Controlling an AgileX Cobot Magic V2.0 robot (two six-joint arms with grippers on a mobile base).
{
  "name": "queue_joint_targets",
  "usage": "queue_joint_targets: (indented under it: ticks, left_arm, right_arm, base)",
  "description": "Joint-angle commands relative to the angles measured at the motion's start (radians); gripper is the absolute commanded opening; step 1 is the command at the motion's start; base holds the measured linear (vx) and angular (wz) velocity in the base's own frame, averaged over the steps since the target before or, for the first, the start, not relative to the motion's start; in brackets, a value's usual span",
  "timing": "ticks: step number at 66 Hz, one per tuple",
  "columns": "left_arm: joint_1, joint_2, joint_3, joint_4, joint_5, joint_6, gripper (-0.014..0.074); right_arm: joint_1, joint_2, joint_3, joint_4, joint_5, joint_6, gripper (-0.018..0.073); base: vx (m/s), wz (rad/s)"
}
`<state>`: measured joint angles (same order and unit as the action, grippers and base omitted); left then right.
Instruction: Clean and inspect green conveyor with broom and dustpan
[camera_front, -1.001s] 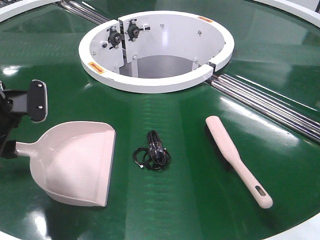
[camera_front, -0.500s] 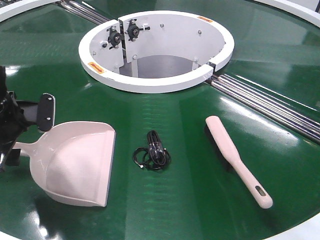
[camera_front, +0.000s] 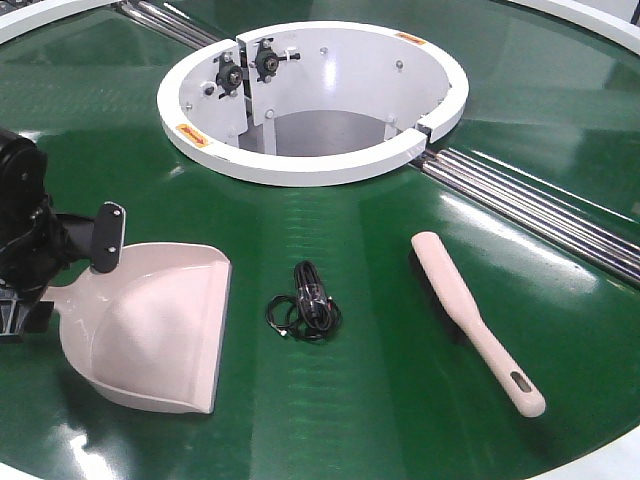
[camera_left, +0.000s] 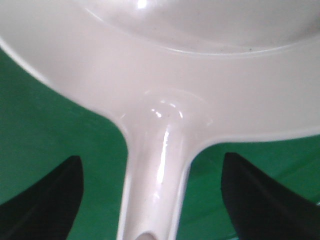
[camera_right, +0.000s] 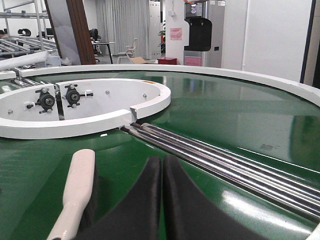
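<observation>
Dustpan (camera_front: 150, 320) handle lies untouched between the fingers (camera_left: 50, 200) of the wide-open left claw (camera_left: 150, 162); the right claw (camera_right: 162, 167) is pressed shut, empty.

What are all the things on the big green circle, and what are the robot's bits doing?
green conveyor: one, glossy dark green, under everything
hub: one, white ring, at the middle of the conveyor
rails: one set, silver metal, running out from the hub to the right
dustpan: one, pale pink, lying front left
cable: one small coiled bundle, black, between the dustpan and the broom
broom: one, pale pink with dark bristles, lying front right
left pincer: one, black, open, a finger on each side of the dustpan's handle
right pincer: one, black, shut on nothing, raised to the right of the broom
</observation>
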<state>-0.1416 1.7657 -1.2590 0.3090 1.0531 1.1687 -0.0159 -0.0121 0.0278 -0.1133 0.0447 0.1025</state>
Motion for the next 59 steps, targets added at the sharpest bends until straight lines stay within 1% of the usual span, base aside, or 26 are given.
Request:
queue_joint_targets:
  ticks: [1,10,16,23,26,33,43,59]
  left_arm:
    - [0.001,-0.026,-0.029,0.036,-0.013,0.0,0.0544]
    - [0.021,-0.009,-0.029,0.034,-0.003,0.0,0.053]
    - [0.039,-0.008,-0.029,0.036,-0.004,0.0,0.0481]
    - [0.043,-0.008,-0.029,0.038,-0.012,0.008,0.0372]
    - [0.043,-0.008,-0.029,0.037,-0.021,0.015,0.0299]
    - [0.043,-0.008,-0.029,0.034,-0.036,0.023,0.016]
    - [0.042,-0.009,-0.029,0.034,-0.023,0.023,-0.0006]
    - [0.032,-0.038,-0.029,0.039,-0.017,0.028,-0.0008]
  right_arm:
    - [-0.002,-0.01,0.003,-0.011,-0.069,-0.005,-0.0008]
    - [-0.002,-0.01,0.003,-0.011,-0.069,-0.005,-0.0008]
    - [-0.002,-0.01,0.003,-0.011,-0.069,-0.005,-0.0008]
    - [-0.002,-0.01,0.003,-0.011,-0.069,-0.005,-0.0008]
    - [-0.002,-0.01,0.003,-0.011,-0.069,-0.005,-0.0008]
    - [-0.002,-0.01,0.003,-0.011,-0.069,-0.005,-0.0008]
    - [-0.002,-0.01,0.003,-0.011,-0.069,-0.005,-0.0008]
    - [-0.002,-0.01,0.003,-0.011,-0.069,-0.005,-0.0008]
  base:
    - [0.0,0.0]
    - [0.0,0.0]
    - [0.0,0.0]
    - [0.0,0.0]
    - [0.0,0.0]
    - [0.0,0.0]
    - [0.0,0.0]
    - [0.0,0.0]
